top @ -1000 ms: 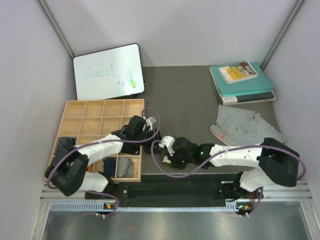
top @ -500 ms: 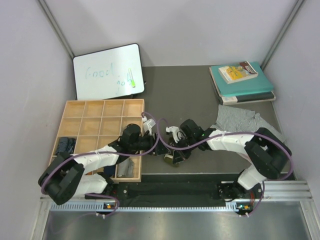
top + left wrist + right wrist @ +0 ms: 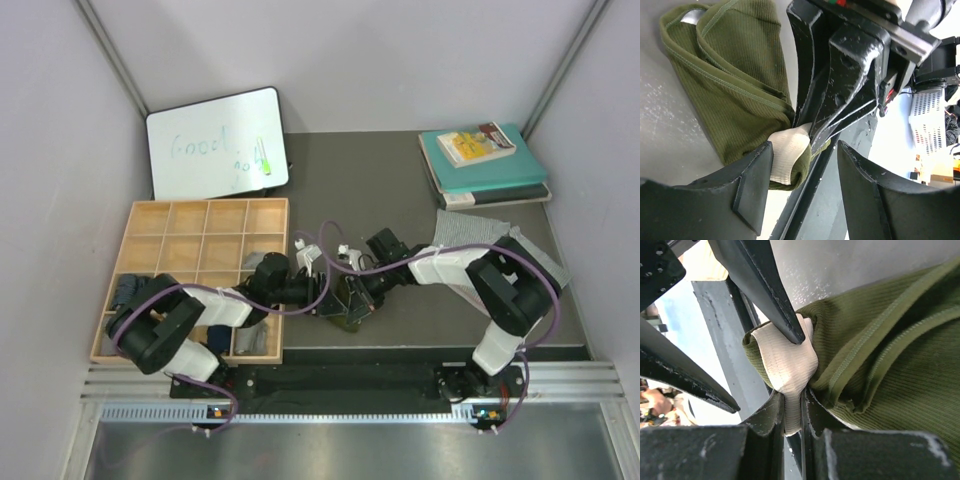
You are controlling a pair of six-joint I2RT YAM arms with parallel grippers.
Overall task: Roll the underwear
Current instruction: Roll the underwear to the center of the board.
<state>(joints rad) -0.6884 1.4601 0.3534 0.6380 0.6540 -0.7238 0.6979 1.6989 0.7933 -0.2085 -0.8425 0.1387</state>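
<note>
The olive green underwear (image 3: 735, 80) lies bunched on the dark table near its front edge, seen from above as a small dark lump (image 3: 352, 310). My right gripper (image 3: 793, 415) is shut on its cream waistband (image 3: 787, 365). My left gripper (image 3: 805, 187) stands open, its jaws on either side of the waistband fold (image 3: 789, 157) and of the right gripper's tips. One left finger (image 3: 770, 295) touches the waistband from above. The finely patterned underwear (image 3: 462, 232) lies spread at the right, partly under the right arm. A light grey underwear (image 3: 252, 340) sits in a near compartment of the tray.
A wooden compartment tray (image 3: 190, 235) stands at the left with a dark item (image 3: 128, 290) in one cell. A whiteboard (image 3: 215, 142) leans at the back left. Teal books (image 3: 485, 165) are stacked at the back right. The table's front rail (image 3: 350, 380) runs just below the grippers.
My left gripper has stayed close to the olive underwear. The right arm has turned its gripper almost in place, keeping it shut on the garment.
</note>
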